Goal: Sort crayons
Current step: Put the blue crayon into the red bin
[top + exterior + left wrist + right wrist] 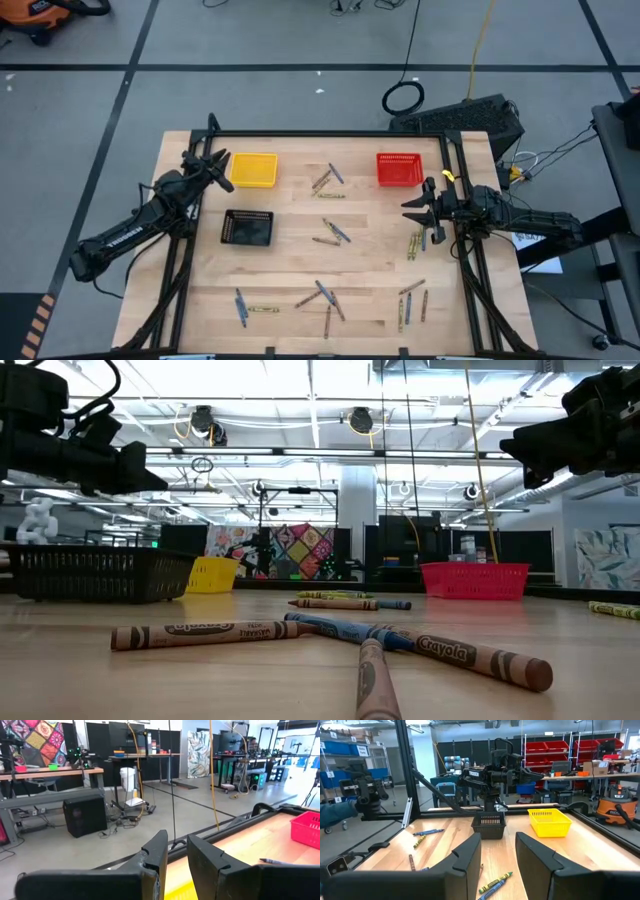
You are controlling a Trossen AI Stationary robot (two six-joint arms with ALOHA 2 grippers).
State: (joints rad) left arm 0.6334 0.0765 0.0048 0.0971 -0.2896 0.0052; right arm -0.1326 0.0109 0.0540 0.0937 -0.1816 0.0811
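Nearest to the low camera, brown and blue crayons [330,635] lie crossed on the bench [370,255]; more of them are scattered across it, and the yellow basket [252,170], red basket [399,168] and black basket [247,228] look empty. Both arms hang raised at the bench sides; the left end effector [217,166] beside the yellow basket and the right end effector [418,207] below the red basket each show a narrow gap and hold nothing. Sorting seems not begun; I judge that the next move calls for lowering one end effector onto a nearby crayon.

Brown crayons [300,632] and a blue one crossed up front on the table [80,680], black basket [95,573] left, yellow basket [212,574] behind, red basket [475,580] right.
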